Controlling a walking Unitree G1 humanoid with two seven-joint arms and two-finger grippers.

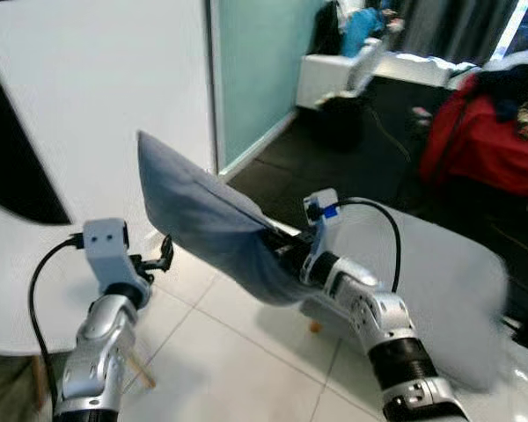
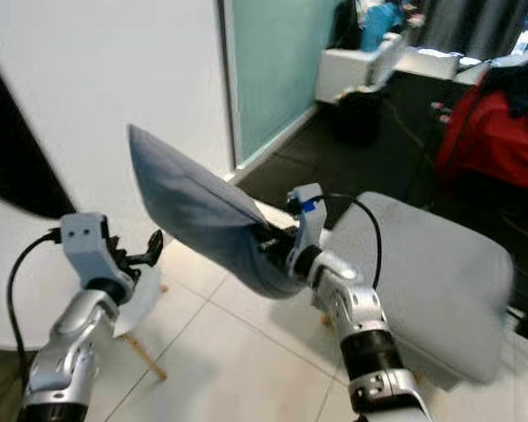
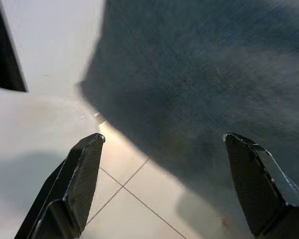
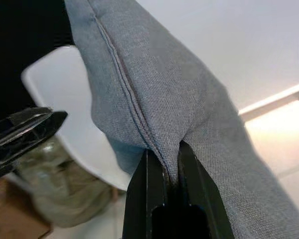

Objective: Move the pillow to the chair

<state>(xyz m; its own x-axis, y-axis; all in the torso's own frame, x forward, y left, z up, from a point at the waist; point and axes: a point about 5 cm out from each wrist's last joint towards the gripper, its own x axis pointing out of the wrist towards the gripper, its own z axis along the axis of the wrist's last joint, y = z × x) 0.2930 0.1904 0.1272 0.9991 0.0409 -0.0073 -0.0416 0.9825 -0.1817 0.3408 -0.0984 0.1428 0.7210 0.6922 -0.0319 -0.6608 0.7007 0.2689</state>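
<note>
My right gripper is shut on a seam fold of the grey-blue pillow and holds it in the air above the white tiled floor; the pillow's far corner points up and to the left. In the right wrist view the fingers pinch the pillow along its piping. Just left of the pillow's lower side is my left gripper, open and apart from it; its wrist view has the pillow close ahead of the spread fingers. The white chair stands at the far left, behind my left arm.
A white wall and a teal glass panel rise behind the pillow. On the right lies a large pale grey padded surface. Farther back on dark flooring are a black bin and a red heap.
</note>
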